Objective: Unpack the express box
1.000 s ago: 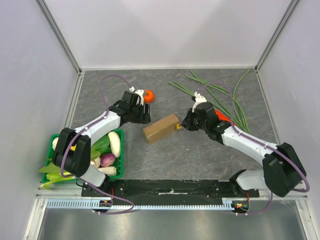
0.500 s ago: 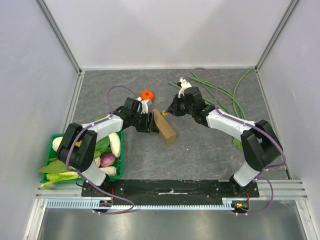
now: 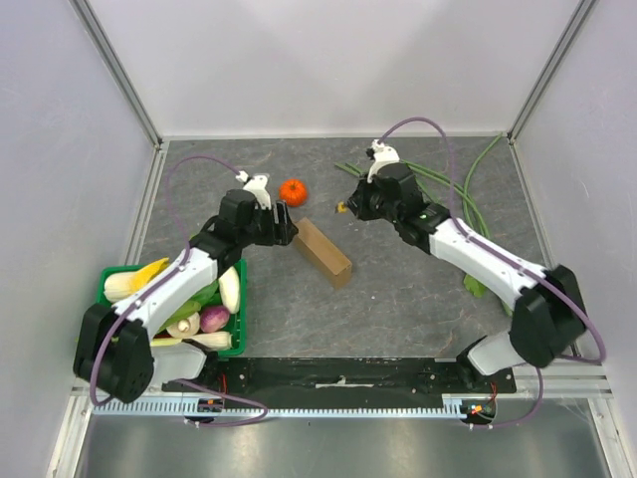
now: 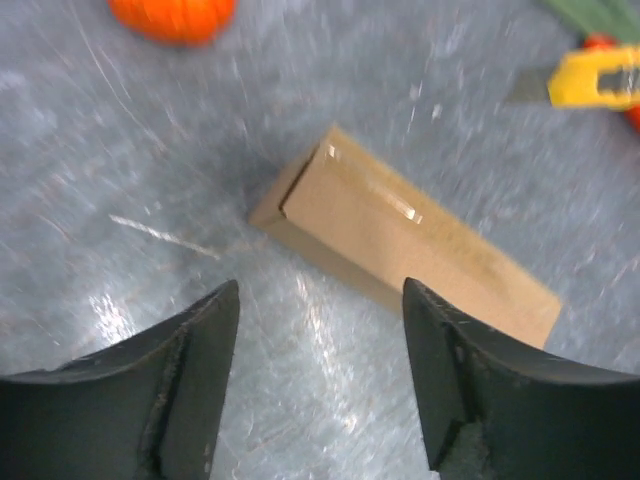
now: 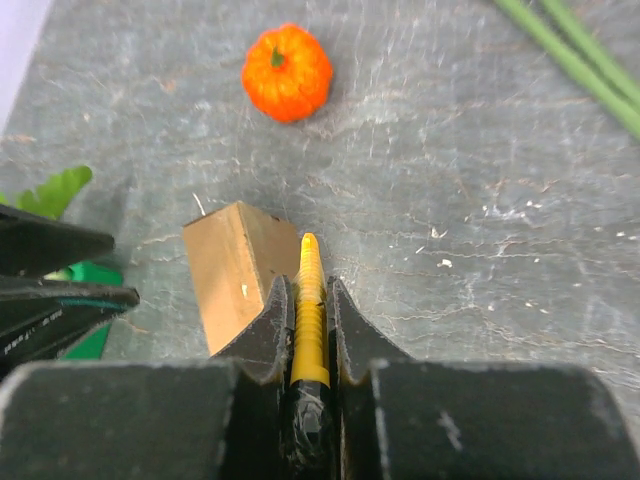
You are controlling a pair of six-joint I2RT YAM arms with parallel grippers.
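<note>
Backed away from the express box (image 3: 323, 253), with left gripper (image 4: 320, 300) spread wide and right gripper (image 5: 310, 287) clamping a yellow cutter (image 5: 310, 345).

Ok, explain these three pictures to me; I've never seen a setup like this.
Two robot arms are bolted at the near edge of a table. The wide picture looks down from above. The other two come from a camera on each wrist, so each shows that arm's own fingers. On the table lie a closed brown box, a small pumpkin, long beans and a green crate of vegetables. The left gripper is open and empty, facing the box. The right gripper is shut on a yellow knife.
</note>
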